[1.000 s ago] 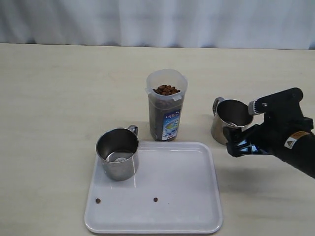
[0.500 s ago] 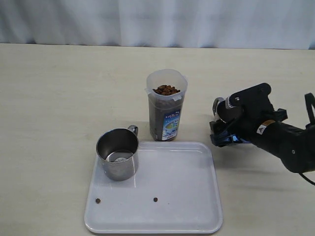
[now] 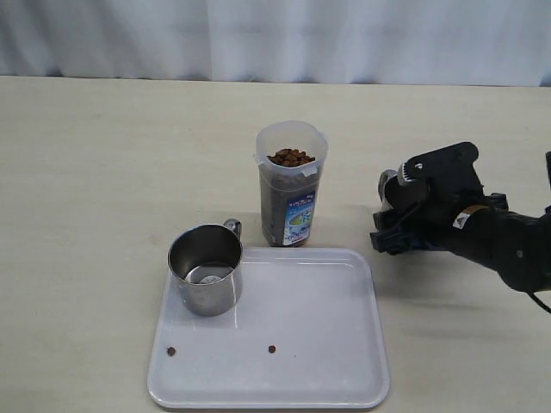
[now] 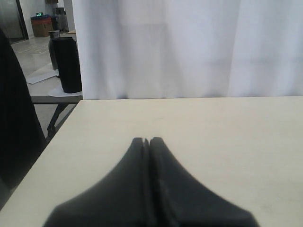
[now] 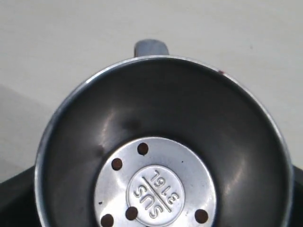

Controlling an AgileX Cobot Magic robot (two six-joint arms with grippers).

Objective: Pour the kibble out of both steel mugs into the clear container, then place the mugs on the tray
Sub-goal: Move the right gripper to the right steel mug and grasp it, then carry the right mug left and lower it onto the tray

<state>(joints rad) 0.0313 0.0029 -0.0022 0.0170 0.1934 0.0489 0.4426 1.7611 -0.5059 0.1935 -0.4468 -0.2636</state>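
Observation:
One steel mug [image 3: 205, 271] stands upright on the tray's [image 3: 310, 327] back-left part, handle toward the clear container [image 3: 292, 185]. The container stands just behind the tray with kibble [image 3: 291, 157] up near its rim. My right gripper [image 3: 398, 231] is down over the second steel mug [image 5: 161, 142], right of the container; only its handle [image 3: 384, 180] shows in the exterior view. Dark fingers [image 5: 14, 203] flank that mug's wall, spread wide; I cannot tell if they press it. Several pellets [image 5: 142, 149] lie in its bottom. My left gripper [image 4: 147, 140] is shut on nothing.
Two stray pellets [image 3: 171, 351] [image 3: 272, 349] lie on the tray's front part. A white curtain [image 3: 275, 34] hangs behind the table's far edge. The left wrist view shows bare tabletop [image 4: 213, 137] and a dark stand [image 4: 66, 64] beyond the table.
My right gripper moved from beside the right mug in over it, covering most of it, then shifted slightly right. The left mug, container and tray have not moved.

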